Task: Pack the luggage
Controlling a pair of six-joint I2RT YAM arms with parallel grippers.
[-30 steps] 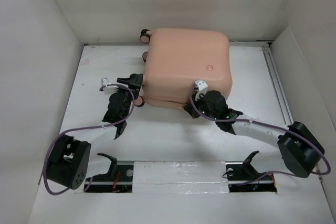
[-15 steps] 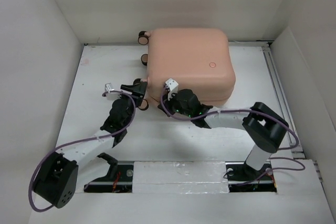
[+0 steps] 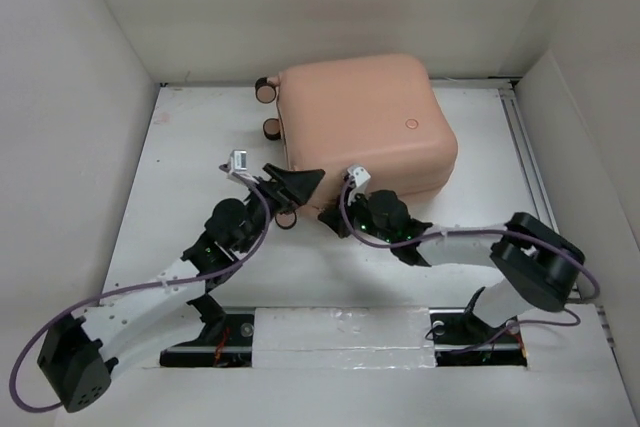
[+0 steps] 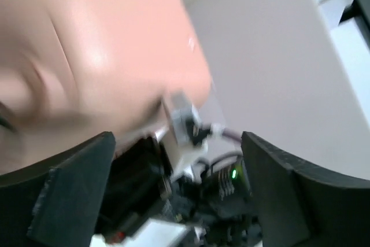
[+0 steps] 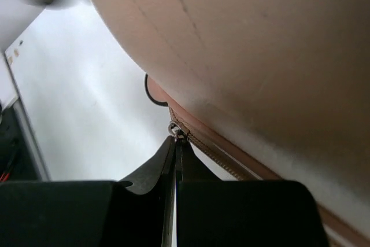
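The luggage is a salmon-pink hard-shell suitcase lying shut at the back middle of the table, wheels to the left. My right gripper is at its near-left edge. In the right wrist view it is shut on the metal zipper pull, and the zipper seam runs off to the lower right under the shell. My left gripper is open and empty by the suitcase's near-left corner. The blurred left wrist view shows its wide-apart fingers, the shell and the right wrist between them.
White walls close in the table on the left, back and right. A metal rail runs along the right side. Black arm mounts and a taped strip lie at the near edge. A wheel sits by the left gripper.
My right gripper has moved left along the suitcase's near edge with the zipper pull. The left arm has reached right toward the near-left corner. The suitcase has turned a little.
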